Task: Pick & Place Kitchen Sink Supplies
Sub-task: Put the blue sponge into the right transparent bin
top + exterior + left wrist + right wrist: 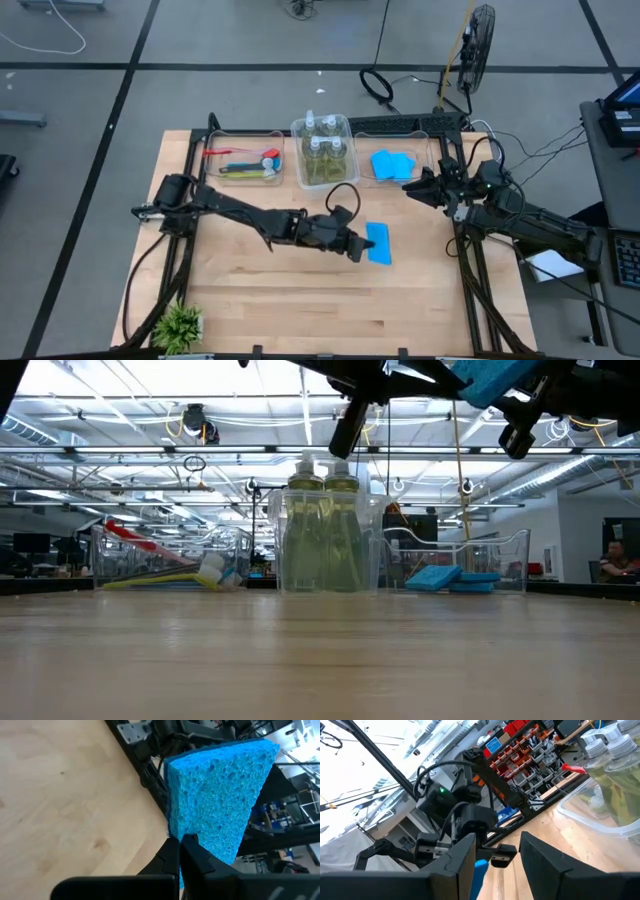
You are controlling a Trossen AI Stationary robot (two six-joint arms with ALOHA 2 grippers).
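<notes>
My left gripper (358, 245) is over the middle of the table, shut on a bright-blue sponge (379, 243) that shows large in the left wrist view (220, 795) and at the top of the low view (490, 378). At the far edge stand three clear bins. The left bin (243, 160) holds brushes, and the middle one (323, 150) holds bottles (322, 530) of yellow-green liquid. More blue sponges (393, 165) lie in the right bin. My right gripper (410, 188) hovers open by the sponge bin, with nothing between its fingers (465, 855). My left gripper pinches the sponge between its two fingers (172, 857) at one end (192, 832). The fingers reach it from the table's left, nearly level. The sponge sticks out past the fingertips, tilted, and is lifted clear of the table.
A small green plant (180, 325) stands at the near left corner. Bare wooden tabletop (300, 300) lies between the arms and the near edge. A dark frame (470, 270) runs along the table's right side under my right arm.
</notes>
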